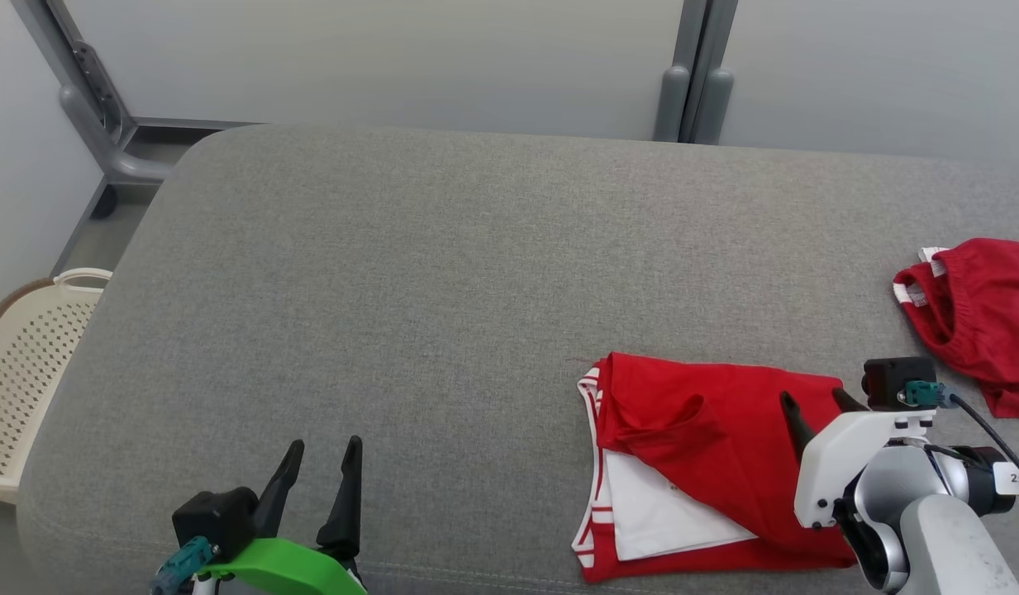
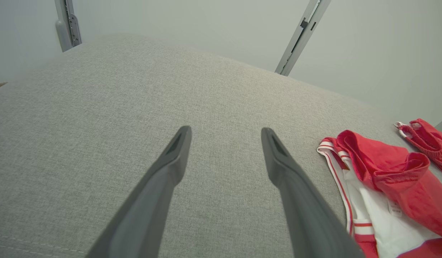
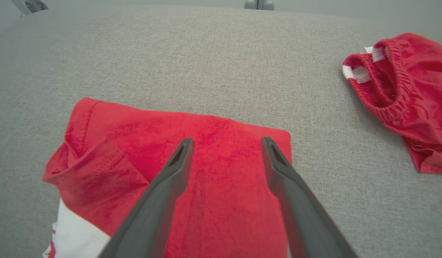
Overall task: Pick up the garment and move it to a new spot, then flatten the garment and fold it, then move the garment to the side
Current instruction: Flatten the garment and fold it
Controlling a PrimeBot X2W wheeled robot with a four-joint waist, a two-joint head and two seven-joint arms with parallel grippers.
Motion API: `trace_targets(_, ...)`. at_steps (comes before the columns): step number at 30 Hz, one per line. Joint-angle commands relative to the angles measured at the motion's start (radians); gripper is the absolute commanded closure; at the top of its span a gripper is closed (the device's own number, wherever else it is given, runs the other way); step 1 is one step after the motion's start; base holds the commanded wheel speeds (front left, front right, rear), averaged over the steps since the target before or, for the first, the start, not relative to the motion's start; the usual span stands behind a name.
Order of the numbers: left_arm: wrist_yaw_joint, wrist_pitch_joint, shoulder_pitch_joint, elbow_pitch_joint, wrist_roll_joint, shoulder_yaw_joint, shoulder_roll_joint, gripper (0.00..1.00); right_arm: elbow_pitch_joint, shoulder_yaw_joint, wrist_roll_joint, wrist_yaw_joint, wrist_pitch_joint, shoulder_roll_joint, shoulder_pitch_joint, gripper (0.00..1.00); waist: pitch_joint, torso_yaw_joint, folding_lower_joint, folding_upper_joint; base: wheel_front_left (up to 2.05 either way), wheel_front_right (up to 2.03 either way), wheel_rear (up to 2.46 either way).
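The garment (image 1: 707, 463) is a red shirt with white panels and striped trim, folded into a rough rectangle at the front right of the grey padded table (image 1: 443, 273). It also lies at the right edge of the left wrist view (image 2: 382, 186) and under the fingers in the right wrist view (image 3: 213, 161). My right gripper (image 1: 815, 402) (image 3: 227, 144) hovers open just above the garment's right part, nothing between its fingers. My left gripper (image 1: 323, 453) (image 2: 226, 133) stands open over bare table at the front left, well apart from the garment.
A second red garment (image 1: 980, 318) with an elastic waistband lies crumpled at the table's right edge, also in the right wrist view (image 3: 403, 89). A cream perforated basket (image 1: 26, 364) sits on the floor left of the table. Grey frame posts (image 1: 691, 74) stand behind.
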Motion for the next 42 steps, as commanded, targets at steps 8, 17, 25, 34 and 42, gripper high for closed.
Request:
trace_targets(8,0.003,0.007,-0.014,-0.005,0.001,-0.007,0.015,0.0,0.072,0.037,0.012,0.0,-0.014,-0.001,0.013,1.0,0.015,0.017,0.0,-0.0001,0.0,0.0,0.0)
trace_targets(17,0.01,0.01,-0.017,-0.009,-0.005,-0.008,0.019,0.0,0.115,0.132,0.047,0.0,0.031,0.003,-0.004,1.0,0.019,0.031,0.0,-0.0001,0.0,0.0,0.0)
trace_targets(25,0.009,0.002,-0.018,-0.007,-0.007,-0.01,0.014,0.0,0.081,0.277,0.096,0.0,0.074,-0.001,-0.007,1.0,0.022,0.025,0.0,-0.0001,0.0,0.0,0.0)
trace_targets(34,0.003,-0.004,-0.026,0.006,-0.013,-0.014,0.011,0.0,0.07,0.442,0.15,0.0,0.098,-0.005,-0.013,1.0,0.023,0.028,0.0,-0.0001,0.0,0.0,0.0)
trace_targets(42,0.008,-0.011,-0.027,0.011,-0.016,-0.009,0.014,0.0,0.011,0.487,0.185,0.0,0.076,-0.026,-0.052,0.65,0.023,0.022,0.0,-0.0001,0.0,0.0,0.0)
